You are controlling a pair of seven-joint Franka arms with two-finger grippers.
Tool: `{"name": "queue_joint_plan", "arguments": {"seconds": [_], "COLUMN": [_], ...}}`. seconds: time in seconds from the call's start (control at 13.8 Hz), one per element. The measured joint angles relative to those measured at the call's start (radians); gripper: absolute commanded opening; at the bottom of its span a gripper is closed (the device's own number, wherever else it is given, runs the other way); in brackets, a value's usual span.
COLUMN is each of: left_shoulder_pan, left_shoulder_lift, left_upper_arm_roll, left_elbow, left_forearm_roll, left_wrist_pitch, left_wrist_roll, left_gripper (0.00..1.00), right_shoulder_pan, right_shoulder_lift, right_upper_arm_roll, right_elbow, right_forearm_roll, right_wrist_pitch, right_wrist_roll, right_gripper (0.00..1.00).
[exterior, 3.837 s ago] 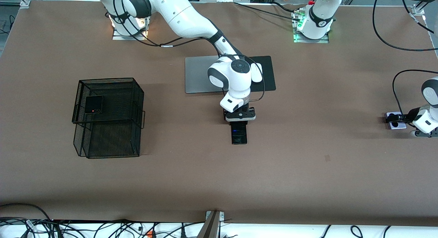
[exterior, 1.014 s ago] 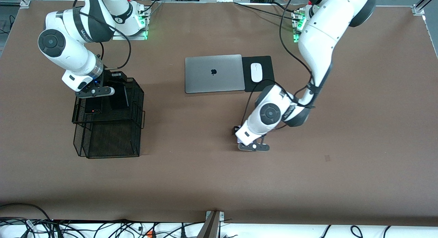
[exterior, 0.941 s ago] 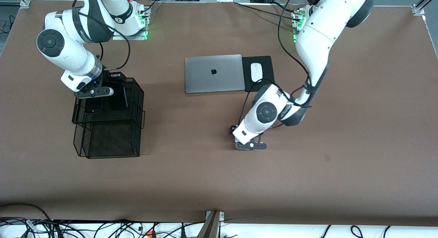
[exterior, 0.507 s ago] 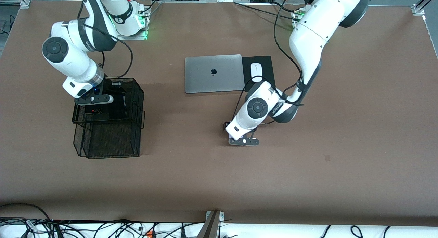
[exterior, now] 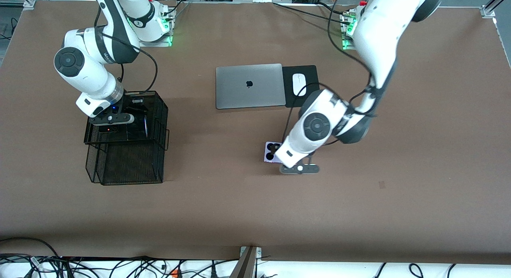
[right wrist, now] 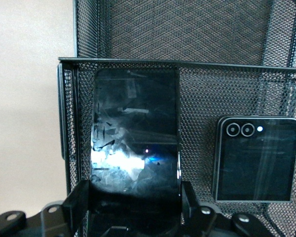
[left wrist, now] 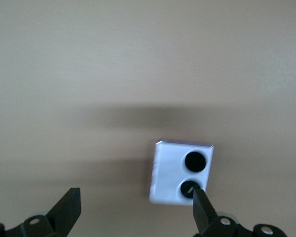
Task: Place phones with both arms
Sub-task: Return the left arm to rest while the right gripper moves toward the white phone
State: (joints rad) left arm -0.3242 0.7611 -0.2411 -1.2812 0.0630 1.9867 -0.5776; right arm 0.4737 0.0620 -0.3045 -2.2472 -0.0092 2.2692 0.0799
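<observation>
A lilac-white phone (exterior: pixel 271 152) with two black camera circles lies flat on the brown table, near its middle. My left gripper (exterior: pixel 298 168) hangs well above the table beside this phone (left wrist: pixel 181 173), open and holding nothing; one fingertip (left wrist: pixel 203 207) overlaps the phone's corner in the left wrist view. My right gripper (exterior: pixel 133 109) is over the top tray of a black mesh rack (exterior: pixel 159 100), shut on the long slim black phone (right wrist: pixel 134 143). A squarish black folded phone (right wrist: pixel 256 160) lies in that tray beside it, partly hidden under the right hand in the front view.
The mesh rack's lower tier (exterior: pixel 127 166) opens toward the front camera. A grey closed laptop (exterior: pixel 249 85) and a white mouse (exterior: pixel 299 84) on a black pad (exterior: pixel 312 76) lie closer to the arm bases than the lilac phone.
My left gripper opened, let go of the lilac phone and drew off toward the left arm's end, uncovering it on the table. My right gripper shifted slightly over the tray, slim phone still gripped.
</observation>
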Motion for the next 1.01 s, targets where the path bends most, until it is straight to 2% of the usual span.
{"name": "queue_joint_plan", "arguments": {"seconds": [0.07, 0.14, 0.22, 0.29, 0.51, 0.65, 0.87, 1.01], "left_shoulder_pan": [0.023, 0.054, 0.093, 0.14, 0.295, 0.357, 0.406, 0.405], "left_shoulder_lift": [-0.051, -0.101, -0.145, -0.183, -0.283, -0.356, -0.453, -0.512], "left_upper_arm_roll": [0.003, 0.006, 0.009, 0.012, 0.015, 0.017, 0.023, 0.064], "left_elbow": [0.002, 0.002, 0.002, 0.002, 0.002, 0.002, -0.003, -0.042], "left_forearm_roll": [0.0, 0.001, 0.001, 0.001, 0.001, 0.001, 0.001, 0.0], "left_wrist_pitch": [-0.083, -0.164, -0.234, -0.288, -0.426, -0.534, -0.596, -0.579], "left_wrist_roll": [0.024, 0.077, 0.15, 0.226, 0.425, 0.475, 0.487, 0.504], "left_gripper": [1.0, 1.0, 1.0, 1.0, 1.0, 1.0, 1.0, 1.0], "right_shoulder_pan": [0.0, 0.0, 0.0, 0.0, -0.001, -0.001, -0.001, -0.001], "right_shoulder_lift": [0.005, 0.011, 0.019, 0.028, 0.048, 0.047, 0.041, 0.033], "right_upper_arm_roll": [0.001, 0.001, 0.002, 0.002, 0.003, 0.003, 0.005, 0.03], "right_elbow": [0.0, 0.0, 0.0, 0.0, 0.001, 0.039, 0.19, 0.287], "right_forearm_roll": [0.001, 0.001, 0.001, 0.002, 0.002, 0.002, 0.006, 0.022], "right_wrist_pitch": [0.0, -0.001, -0.001, -0.001, -0.015, -0.091, -0.283, -0.36], "right_wrist_roll": [0.001, 0.002, 0.003, 0.007, 0.024, 0.027, 0.028, 0.033], "right_gripper": [0.66, 0.77, 0.92, 1.0, 1.0, 1.0, 1.0, 1.0]}}
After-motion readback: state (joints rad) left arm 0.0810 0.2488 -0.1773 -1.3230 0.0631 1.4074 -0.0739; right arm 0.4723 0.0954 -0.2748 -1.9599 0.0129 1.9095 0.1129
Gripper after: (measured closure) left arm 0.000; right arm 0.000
